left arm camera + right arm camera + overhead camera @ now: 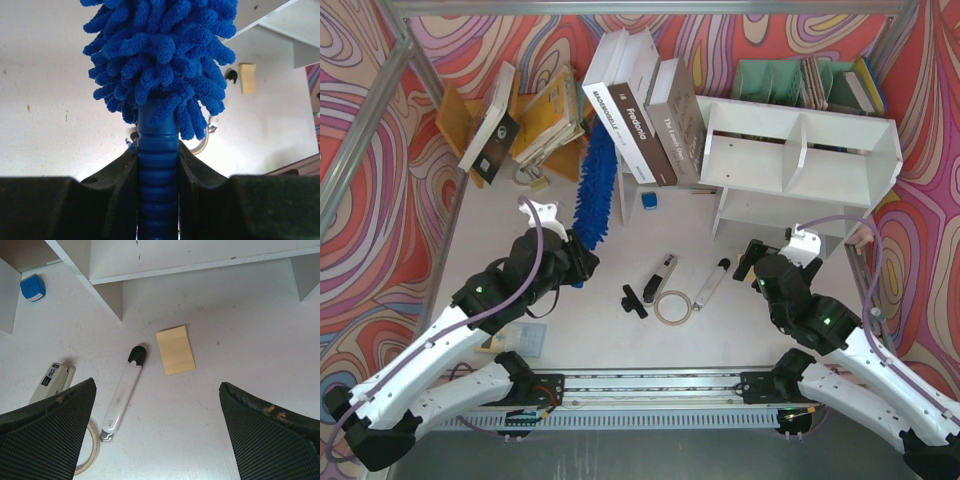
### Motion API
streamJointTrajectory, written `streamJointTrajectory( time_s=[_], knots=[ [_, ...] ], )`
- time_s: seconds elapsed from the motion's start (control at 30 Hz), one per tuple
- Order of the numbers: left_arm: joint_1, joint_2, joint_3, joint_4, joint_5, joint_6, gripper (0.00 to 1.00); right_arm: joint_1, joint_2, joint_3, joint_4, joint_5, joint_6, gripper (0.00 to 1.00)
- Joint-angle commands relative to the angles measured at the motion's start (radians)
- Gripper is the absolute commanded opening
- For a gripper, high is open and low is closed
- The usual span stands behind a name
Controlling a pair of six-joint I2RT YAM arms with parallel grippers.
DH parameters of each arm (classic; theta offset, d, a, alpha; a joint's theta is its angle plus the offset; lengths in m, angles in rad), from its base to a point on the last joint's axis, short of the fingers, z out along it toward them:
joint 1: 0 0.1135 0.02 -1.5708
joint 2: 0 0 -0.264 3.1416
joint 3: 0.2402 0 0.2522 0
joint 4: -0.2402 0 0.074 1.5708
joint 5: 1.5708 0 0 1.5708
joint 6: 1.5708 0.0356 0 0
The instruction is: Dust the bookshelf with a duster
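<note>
At the left, the left gripper is clenched on the ribbed blue handle of the duster; the left wrist view shows both jaws pressed against that handle, with the shaggy head fanning out just beyond them; from above, the head points away from the arms towards the leaning books and sits left of the bookshelf, apart from it; so I judge the pick-up done and the dusting itself not yet begun; the next move calls for swinging the head rightward, clear of the books' lower corners, then laying it along the shelf's top board and into the two compartments either side of the divider; the fluffy head should give way easily, so light contact ought to do; the brown spine beside the white one carries large letters that look like "fredonia", with a smaller line beside it too fine to read; the brown book next to it has a title beginning "The", the rest illegible; the stapler bears a label with what may be "50"; the yellow note pad is blank; at the right, the right gripper hangs released, jaws wide and holding nothing, just in front of the shelf.
</note>
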Motion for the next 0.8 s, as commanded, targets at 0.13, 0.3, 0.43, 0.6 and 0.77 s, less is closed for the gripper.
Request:
streamJointTrajectory(
  time_s=[0.13, 0.3, 0.43, 0.6, 0.77],
  knots=[
    [-0.003, 0.012, 0.083, -0.016, -0.02, 0.064, 0.0, -0.001, -0.01, -0.004, -0.003, 0.037, 0.001, 0.99],
    [-0.003, 0.037, 0.025, 0.005, 0.01, 0.046, 0.0, -0.001, -0.022, -0.011, 0.002, 0.04, -0.002, 0.99],
    [-0.003, 0.067, -0.046, 0.017, 0.045, 0.021, 0.0, -0.001, -0.024, -0.021, 0.008, 0.041, -0.003, 0.99],
    [-0.003, 0.133, -0.145, 0.056, 0.116, -0.003, 0.0, -0.002, -0.023, -0.018, 0.009, 0.046, -0.008, 0.99],
    [-0.003, 0.172, -0.234, 0.124, 0.1, -0.024, 0.0, -0.001, -0.025, -0.022, 0.004, 0.054, 0.0, 0.99]
  ],
)
